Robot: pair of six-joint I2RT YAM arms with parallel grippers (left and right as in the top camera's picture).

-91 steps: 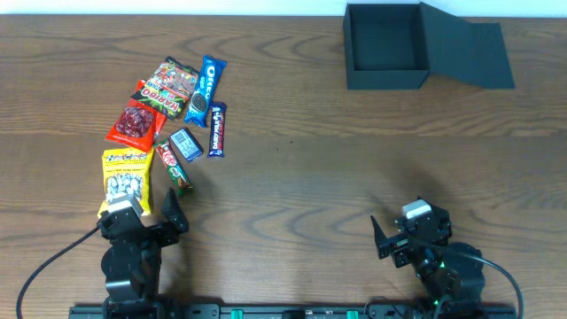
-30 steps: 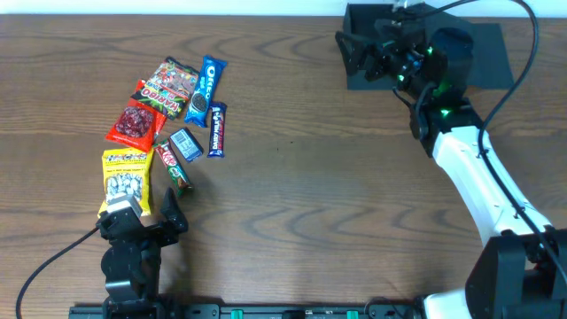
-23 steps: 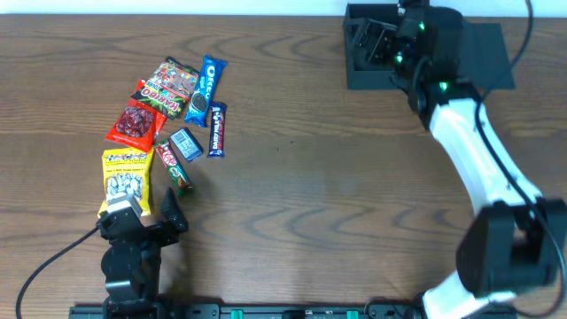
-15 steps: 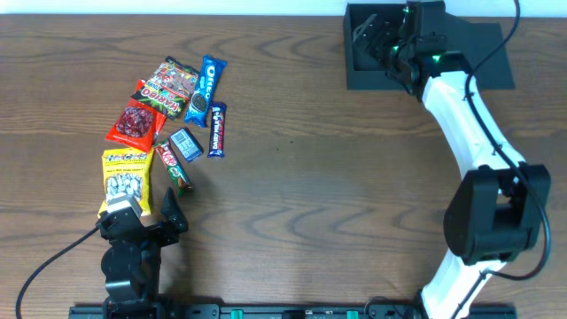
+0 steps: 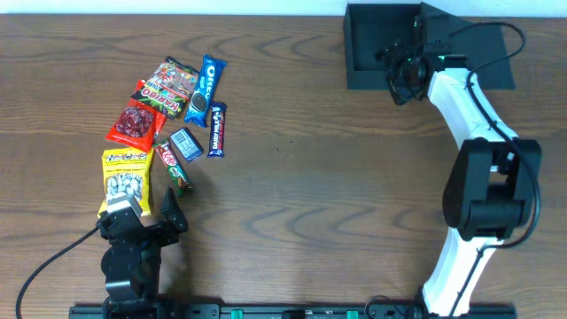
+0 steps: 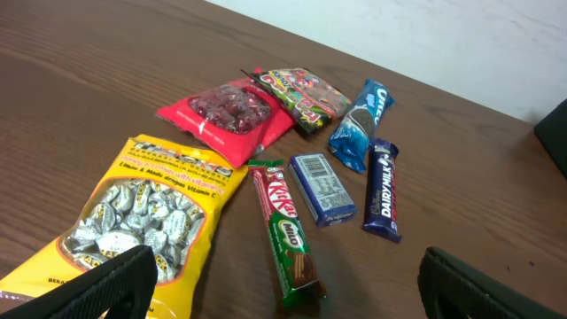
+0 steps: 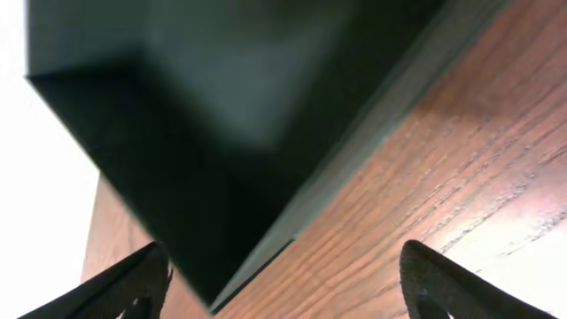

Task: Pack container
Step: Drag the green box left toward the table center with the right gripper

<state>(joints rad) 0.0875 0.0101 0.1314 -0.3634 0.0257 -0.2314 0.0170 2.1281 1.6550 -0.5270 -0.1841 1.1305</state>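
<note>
The container (image 5: 361,55) is a dark grey-green box at the back right, with its flap lid (image 5: 478,55) lying open to the right. It is empty as far as I can see. My right gripper (image 5: 399,74) hovers over its front right corner, open and empty. The right wrist view shows the box's corner and wall (image 7: 221,133) close up between the spread fingers (image 7: 288,292). My left gripper (image 5: 143,220) is open and empty at the front left, just short of the snacks; its fingers (image 6: 283,306) frame the packets.
Snacks lie in a cluster at the left: a yellow candy bag (image 5: 127,182), a red bag (image 5: 135,124), a Haribo bag (image 5: 171,87), an Oreo pack (image 5: 204,90), a dark blue bar (image 5: 217,129), a small blue packet (image 5: 186,144) and a green KitKat bar (image 5: 174,168).
My right arm has swung from the front right of the table up to the container and shifted from over its inside to its front right corner. The left arm and snacks have not moved.
</note>
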